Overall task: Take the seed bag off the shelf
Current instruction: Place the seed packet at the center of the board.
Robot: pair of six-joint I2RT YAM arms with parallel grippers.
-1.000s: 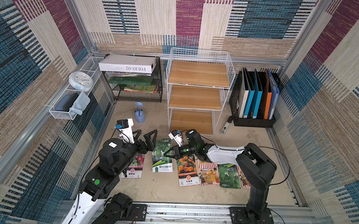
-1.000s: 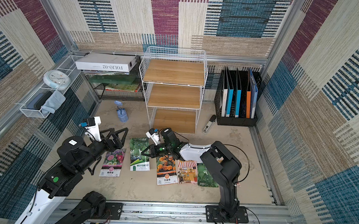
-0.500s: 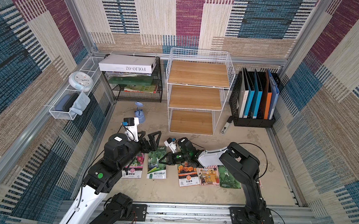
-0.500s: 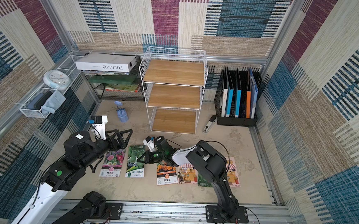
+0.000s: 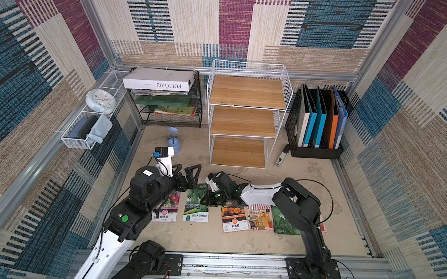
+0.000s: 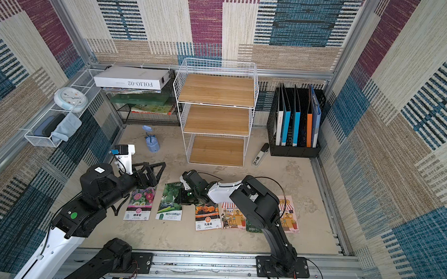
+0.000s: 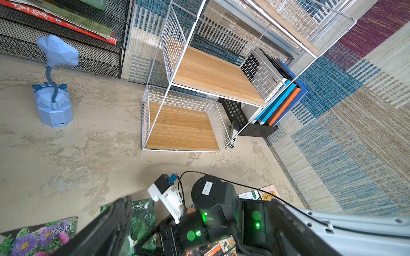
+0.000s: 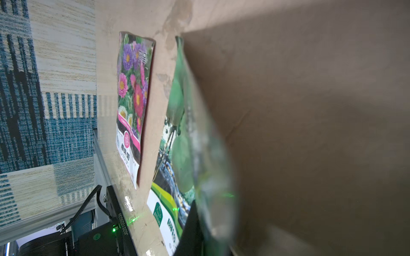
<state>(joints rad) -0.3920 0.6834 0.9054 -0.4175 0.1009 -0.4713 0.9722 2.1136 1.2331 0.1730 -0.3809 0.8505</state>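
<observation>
1. Right gripper (image 5: pixel 212 198) is pressed together on one edge of the glossy green seed bag (image 5: pixel 195 206).
2. That bag lies on the beige floor (image 5: pixel 307 177), in front of the white wire-grid, wooden-tiered shelf (image 5: pixel 243 121).
3. Left gripper (image 5: pixel 187 169) hovers beside it, jaws spread wide.

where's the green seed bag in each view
Both top views: green seed bag on the floor before the shelf.
Left wrist: beside the pink flower seed bag.
Right wrist: close up, blurred, filling the middle.
Shared landmark: the pink flower seed bag, alongside it everywhere.

White wire shelf (image 5: pixel 245 120) upright — green seed bag (image 5: pixel 196 207) on floor before it.
</observation>
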